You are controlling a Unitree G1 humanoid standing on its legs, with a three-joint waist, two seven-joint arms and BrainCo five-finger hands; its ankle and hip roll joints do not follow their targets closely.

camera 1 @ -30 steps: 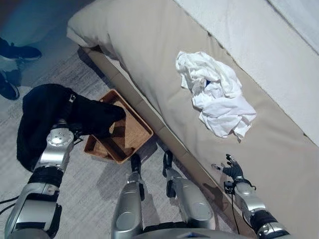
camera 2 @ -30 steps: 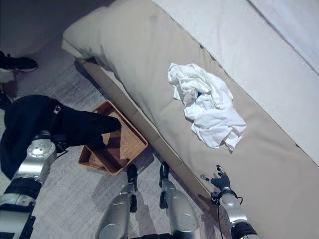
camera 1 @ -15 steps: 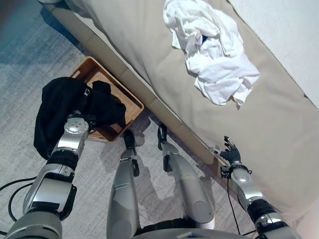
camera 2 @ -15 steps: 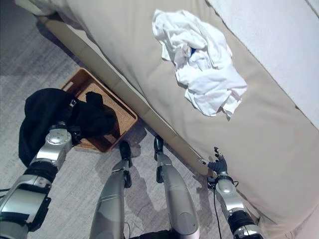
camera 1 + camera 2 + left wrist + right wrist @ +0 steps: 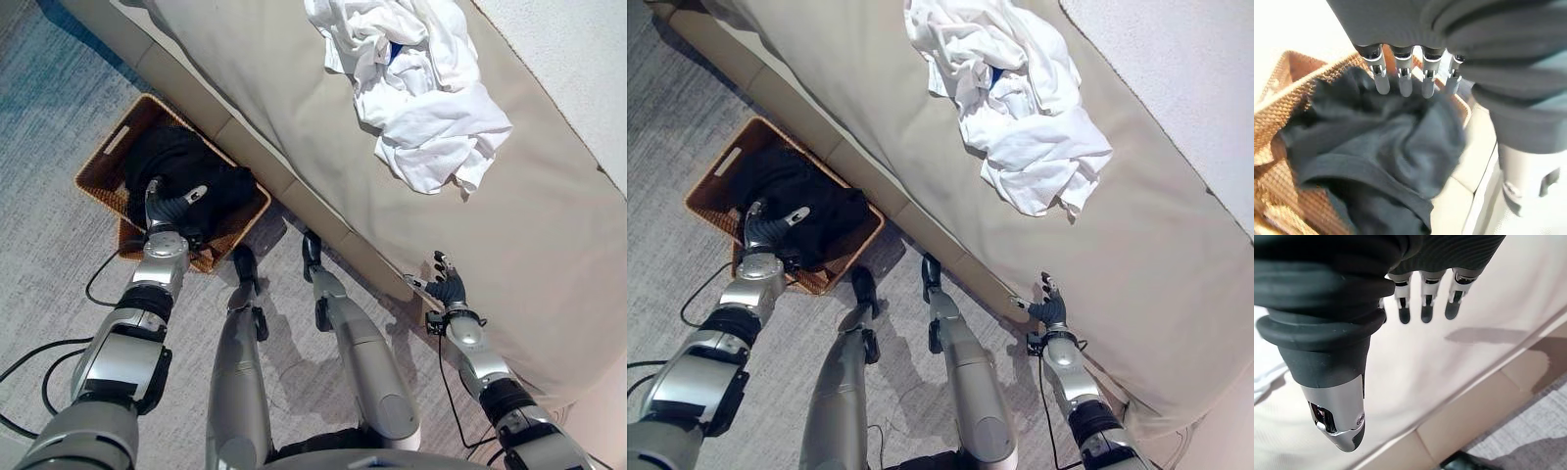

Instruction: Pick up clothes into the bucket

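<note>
basket [image 5: 96, 168]: a brown woven one is sitting on the floor [image 5: 59, 294] just beside the bed's edge, low enough that a garment can be dropped in from above.
black cloth [image 5: 181, 174]: it is lying bunched inside the basket, one fold lapping the rim on the bed side; judged from this, the first garment is already in.
left hand [image 5: 168, 209]: it is hovering over the black cloth with fingers [image 5: 1402, 81] straight and apart, gripping nothing; in the left wrist view the cloth is lying loose past the fingertips, so the hand looks to be letting go rather than taking hold.
white clothes [image 5: 416, 93]: a crumpled heap is resting on the beige bed [image 5: 294, 108], well apart from the basket, not yet picked up; this is what is left of the task.
right hand [image 5: 1050, 310]: it is hanging at the near edge of the bed, fingers [image 5: 1425, 306] spread and relaxed, empty, well short of the white heap.
next step, as a guess: a hand is going to need to reach up the bed for the white heap and carry it down to the basket.
</note>
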